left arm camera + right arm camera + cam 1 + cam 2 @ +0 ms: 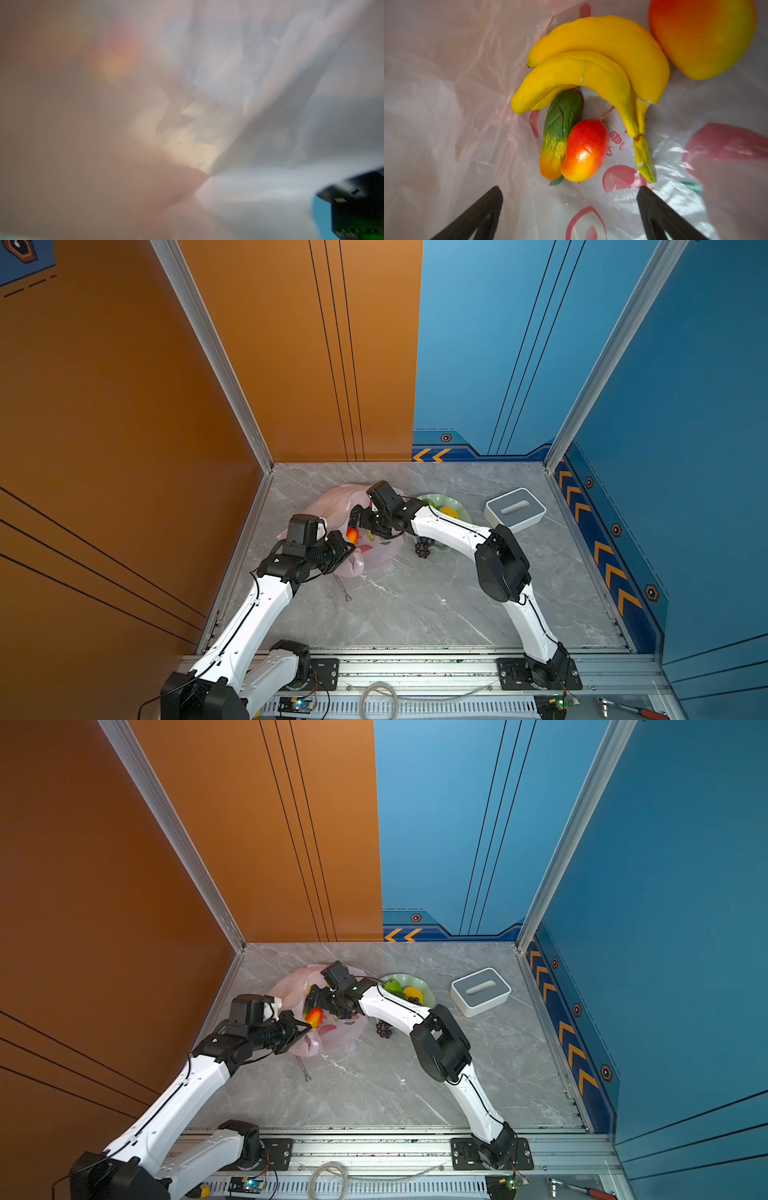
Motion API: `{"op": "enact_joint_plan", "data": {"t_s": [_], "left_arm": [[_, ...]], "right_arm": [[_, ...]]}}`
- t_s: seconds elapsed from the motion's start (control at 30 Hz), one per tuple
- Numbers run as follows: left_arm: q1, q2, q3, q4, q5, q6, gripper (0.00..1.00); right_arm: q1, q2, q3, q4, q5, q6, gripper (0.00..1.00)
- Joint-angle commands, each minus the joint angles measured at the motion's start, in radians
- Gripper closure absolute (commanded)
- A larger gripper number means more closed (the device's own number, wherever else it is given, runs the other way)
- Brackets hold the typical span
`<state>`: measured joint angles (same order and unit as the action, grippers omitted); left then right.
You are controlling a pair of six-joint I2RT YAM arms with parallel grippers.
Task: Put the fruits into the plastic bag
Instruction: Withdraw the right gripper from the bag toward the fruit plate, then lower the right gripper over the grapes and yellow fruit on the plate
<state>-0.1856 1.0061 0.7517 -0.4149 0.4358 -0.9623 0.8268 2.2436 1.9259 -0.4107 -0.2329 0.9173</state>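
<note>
Reaching into the mouth of the plastic bag [332, 506], the right end effector [569, 207] has its two black fingers [477, 214] wide apart, and they grip nothing. Just beyond them, on the bag's printed film, lie a yellow banana bunch [591, 62], a small mango [584, 149] in red and orange, and a green-and-orange piece [560, 133] that touches this mango and goes under the bananas. A large mango [702, 35] lies just beside the bunch; in both top views the small one shows in the bag opening, between the two arms.

The left end effector [349, 549] is at the near edge of the bag and is closed. Its wrist camera sees only blurred pink film, which gathers to one point, so it seems to pinch the bag's rim.

The bag lies on the grey worktop [415, 605], toward the left back corner. To its right stands a pale green dish [461, 506] with a green piece [432, 502] and a yellow piece [451, 512] inside. Dark grapes [423, 547] lie at the dish's near edge, partly under the right arm. A white-and-grey box [514, 508] stands further to the right.
</note>
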Motion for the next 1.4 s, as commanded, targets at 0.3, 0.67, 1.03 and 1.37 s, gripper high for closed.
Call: {"op": "enact_joint_plan", "data": {"t_s": [0.3,0.67,1.03,1.37], "left_arm": [[0.018,-0.014,0.002,0.007,0.037,0.009,1.00],[0.015,-0.022,0.005,0.013,0.034,-0.003,1.00],[0.010,-0.018,0.005,0.021,0.023,-0.006,1.00],[0.009,0.011,0.006,0.045,0.024,-0.006,1.00]], "right_arm": [[-0.015,-0.227,-0.103,-0.322,0.290,-0.216,0.00],[-0.030,-0.358,-0.099,-0.493,0.644,-0.398,0.00],[-0.234,-0.646,-0.254,-0.499,0.508,-0.462,0.00],[-0.406,-0.785,-0.391,-0.590,0.197,-0.198,0.03]]}}
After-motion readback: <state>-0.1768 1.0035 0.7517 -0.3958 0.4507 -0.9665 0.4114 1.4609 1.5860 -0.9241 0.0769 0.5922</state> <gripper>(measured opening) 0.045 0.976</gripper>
